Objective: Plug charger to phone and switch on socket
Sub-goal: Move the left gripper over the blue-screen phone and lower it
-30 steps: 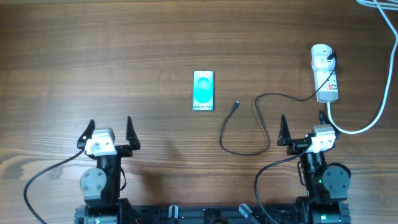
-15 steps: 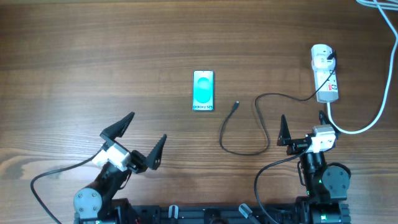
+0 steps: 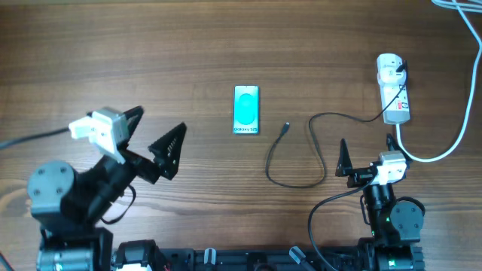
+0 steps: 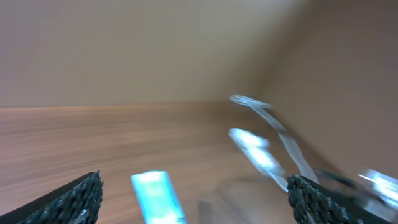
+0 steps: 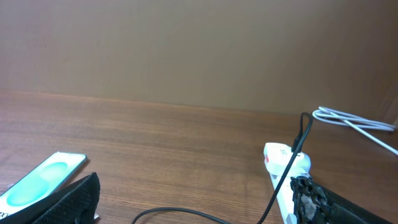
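Note:
The phone (image 3: 246, 110) with its cyan screen lies flat near the table's middle; it shows blurred in the left wrist view (image 4: 157, 196) and at the left edge of the right wrist view (image 5: 38, 179). The charger's thin black cable (image 3: 316, 162) loops from the socket (image 3: 393, 98) at the far right to its connector tip (image 3: 285, 128) right of the phone. The cable (image 5: 283, 180) runs to the socket's end (image 5: 283, 163). My left gripper (image 3: 149, 135) is open and empty, raised, left of the phone. My right gripper (image 3: 367, 154) is open and empty, below the socket.
A thick white cord (image 3: 459, 113) runs from the socket down and round to the far right edge and up to the top right corner. It shows in the right wrist view (image 5: 354, 121). A brown wall stands behind the table.
My left arm has swung up and forward, its gripper turned toward the phone and staying open. The right arm, phone, cable and socket have not moved.

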Controlling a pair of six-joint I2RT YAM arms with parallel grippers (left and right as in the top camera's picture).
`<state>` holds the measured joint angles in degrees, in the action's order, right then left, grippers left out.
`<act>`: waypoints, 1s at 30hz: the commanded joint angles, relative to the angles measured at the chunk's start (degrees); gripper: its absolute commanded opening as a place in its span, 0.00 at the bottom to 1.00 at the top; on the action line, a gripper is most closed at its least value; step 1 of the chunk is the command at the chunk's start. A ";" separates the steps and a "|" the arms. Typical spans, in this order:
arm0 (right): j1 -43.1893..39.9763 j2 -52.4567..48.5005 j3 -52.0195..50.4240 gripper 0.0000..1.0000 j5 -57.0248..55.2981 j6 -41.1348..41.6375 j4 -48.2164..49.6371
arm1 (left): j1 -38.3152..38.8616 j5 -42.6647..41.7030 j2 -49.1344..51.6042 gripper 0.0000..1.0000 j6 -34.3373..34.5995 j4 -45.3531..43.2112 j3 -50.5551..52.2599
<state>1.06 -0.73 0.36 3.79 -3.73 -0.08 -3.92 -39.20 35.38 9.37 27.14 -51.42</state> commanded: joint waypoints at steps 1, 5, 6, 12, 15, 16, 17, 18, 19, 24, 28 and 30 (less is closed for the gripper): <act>0.26 0.46 -0.07 1.00 -0.55 0.87 0.09 | -0.22 -20.41 4.81 1.00 3.41 -3.39 -2.34; 0.26 0.46 -0.07 1.00 -0.55 0.85 0.09 | 1.79 -8.72 6.21 0.99 12.59 -0.50 -2.97; 0.26 0.46 -0.07 1.00 -0.55 0.85 0.09 | 3.04 -5.90 6.67 0.99 12.57 1.70 -3.91; 0.26 0.46 -0.07 1.00 -0.55 0.87 0.09 | 21.49 14.38 27.76 1.00 8.87 26.01 -27.74; 0.26 0.46 -0.07 1.00 -0.55 0.87 0.09 | 32.54 35.06 44.11 1.00 13.53 41.92 -44.68; 0.26 0.46 -0.07 1.00 -0.55 0.85 0.09 | 34.95 39.76 50.27 1.00 14.12 47.32 -50.31; 0.26 0.46 -0.07 1.00 -0.55 0.85 0.09 | 36.09 40.35 53.79 1.00 14.01 48.72 -52.94; 0.26 0.46 -0.07 1.00 -0.55 0.87 0.09 | 36.89 39.45 56.08 1.00 14.05 48.37 -53.94; 0.26 0.46 -0.07 1.00 -0.55 0.85 0.09 | 37.88 37.46 57.99 1.00 14.05 46.75 -54.03; 0.26 0.46 -0.07 1.00 -0.55 0.85 0.09 | 39.78 33.18 64.54 1.00 22.45 44.46 -54.03; 0.26 0.46 -0.07 1.00 -0.55 0.85 0.09 | 39.65 33.35 65.31 0.99 24.57 44.52 -54.05; 0.26 0.46 -0.07 1.00 -0.55 0.85 0.09 | 39.15 35.26 66.34 0.99 24.59 47.71 -55.60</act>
<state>1.10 -0.73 0.36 3.77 -3.73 -0.16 35.83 -5.78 100.31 31.92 72.25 -104.16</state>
